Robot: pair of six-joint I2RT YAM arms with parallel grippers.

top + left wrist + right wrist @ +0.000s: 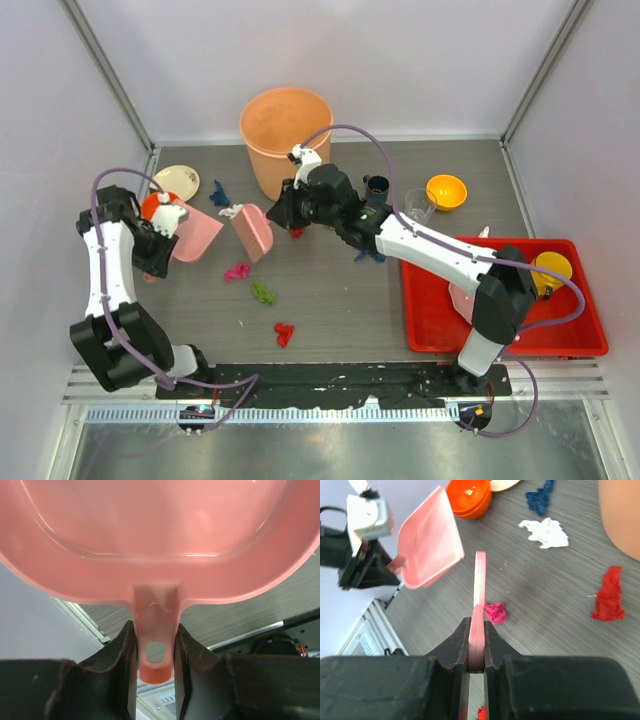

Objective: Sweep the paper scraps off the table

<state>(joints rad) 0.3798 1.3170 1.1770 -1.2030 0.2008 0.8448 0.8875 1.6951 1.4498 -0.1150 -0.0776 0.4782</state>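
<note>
My left gripper (166, 224) is shut on the handle of a pink dustpan (196, 236), held well above the table (340, 310) at the left; the handle (156, 652) sits between the fingers. My right gripper (281, 212) is shut on a flat pink sweeper board (253, 232), seen edge-on in the right wrist view (480, 587). Paper scraps lie around them: blue (219, 192), white (232, 211), magenta (237, 271), green (263, 293), red (284, 333), another red (297, 232) and blue (370, 255). The magenta scrap (496, 613) lies just right of the board in the right wrist view.
A large orange bucket (286, 125) stands at the back. A cream plate (177, 181) and an orange bowl (153, 206) are beside the left gripper. A dark cup (377, 187), a clear glass (420, 205), an orange bowl (446, 190) and a red tray (500, 330) are on the right.
</note>
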